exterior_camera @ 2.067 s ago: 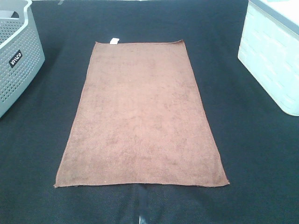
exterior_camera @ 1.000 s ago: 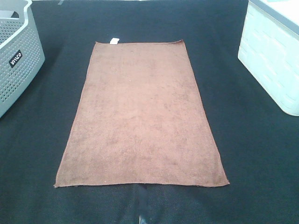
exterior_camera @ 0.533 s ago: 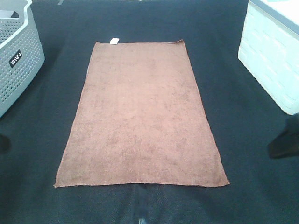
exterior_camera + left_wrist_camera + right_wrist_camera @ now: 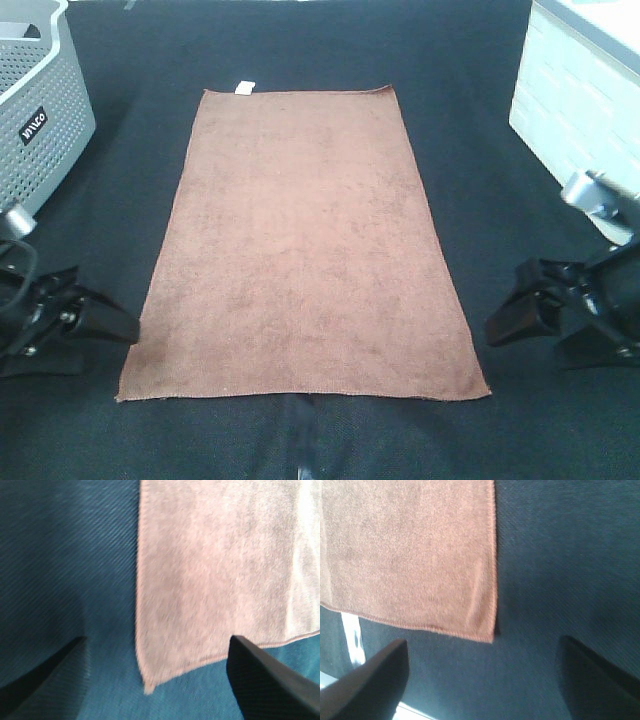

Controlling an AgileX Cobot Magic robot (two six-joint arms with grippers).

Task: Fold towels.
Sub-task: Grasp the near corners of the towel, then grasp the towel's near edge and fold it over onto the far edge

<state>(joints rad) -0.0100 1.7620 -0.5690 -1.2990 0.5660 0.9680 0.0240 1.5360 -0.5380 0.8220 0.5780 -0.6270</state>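
Towel (image 4: 305, 250) flat at centre of mat (image 4: 460, 60), long axis 12–6. Left gripper (image 4: 108, 350) at 8, right gripper (image 4: 525, 345) at 4. Both spread wide, empty, flanking near corners, likely staged for corner pinch.

On my high camera I see a bench (image 4: 300, 60) covered in dark, finely woven fabric. At its far left stands a grey basket (image 4: 45, 150) with perforated walls and a small black label (image 4: 33, 126) whose white lettering I cannot read cleanly. At the far right, well apart from it, stands a pale bin (image 4: 585, 140) with a brick-like wall pattern and a darker rim. A narrow white strip (image 4: 354, 642) lies on the cover near the front edge, clearest in my right wrist view.
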